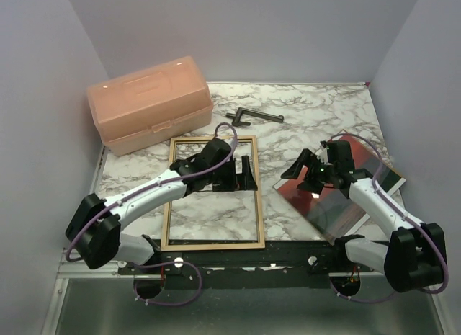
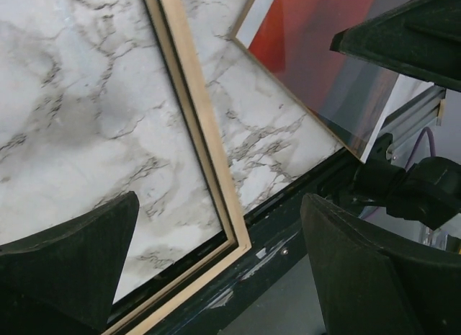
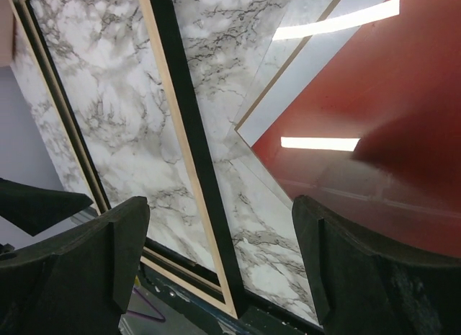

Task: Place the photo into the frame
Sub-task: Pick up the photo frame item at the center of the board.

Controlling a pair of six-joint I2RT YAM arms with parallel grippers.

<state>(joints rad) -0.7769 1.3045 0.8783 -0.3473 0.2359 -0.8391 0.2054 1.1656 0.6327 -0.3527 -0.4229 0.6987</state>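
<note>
Marble-veined table (image 1: 317, 108) boxed in by plain pale walls (image 1: 43, 76); pink plastic box (image 1: 148, 104) and dark T-shaped tool (image 1: 252, 117) at the far side. Frame (image 1: 212, 243) flat, tan face up, left of centre; photo (image 1: 328, 209) askew just right of it, not touching. Left gripper (image 1: 241, 178) spread wide above the frame's right rail, holding nothing; right gripper (image 1: 306, 175) likewise agape over the photo.

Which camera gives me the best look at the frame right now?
Top external: the frame shows nearly whole, flat on the table, only its upper part crossed by the left arm. Left wrist catches one corner; right wrist, only parts of its rails.
</note>
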